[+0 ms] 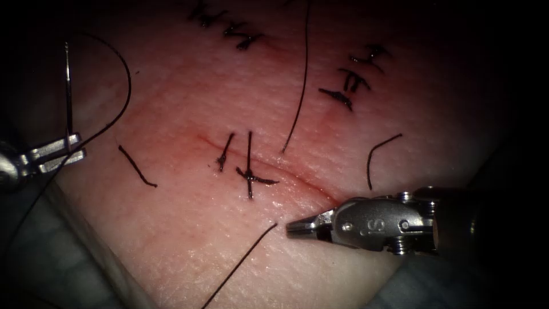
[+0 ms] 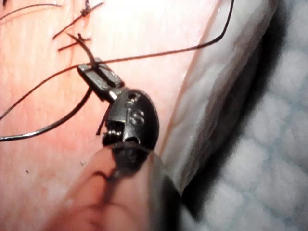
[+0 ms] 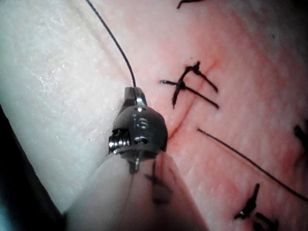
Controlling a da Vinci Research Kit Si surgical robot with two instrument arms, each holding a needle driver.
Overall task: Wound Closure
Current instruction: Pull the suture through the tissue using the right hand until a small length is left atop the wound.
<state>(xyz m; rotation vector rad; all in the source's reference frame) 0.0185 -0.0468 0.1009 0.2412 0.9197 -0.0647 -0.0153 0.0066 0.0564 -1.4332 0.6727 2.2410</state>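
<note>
Tissue (image 1: 189, 240) stitched at cut (image 1: 251, 171); left pincer (image 1: 71, 151) clamped on needle (image 1: 68, 97) off tissue, thread (image 1: 117, 86) trailing; right pincer (image 1: 294, 228) together, empty.

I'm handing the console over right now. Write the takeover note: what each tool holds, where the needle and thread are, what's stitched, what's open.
Left tool: fingers shut on the needle near one end; it stands upright, clear of the tissue, left of the cut.
Right tool: fingers shut, holding nothing visible, tip just below the cut's right part.
Thread arcs from the needle's top down behind the left tool.
Done: two stitches cross the cut's left part.
Left: the cut right of them lies unstitched; loose cut ends of thread lie on the tissue.
</note>
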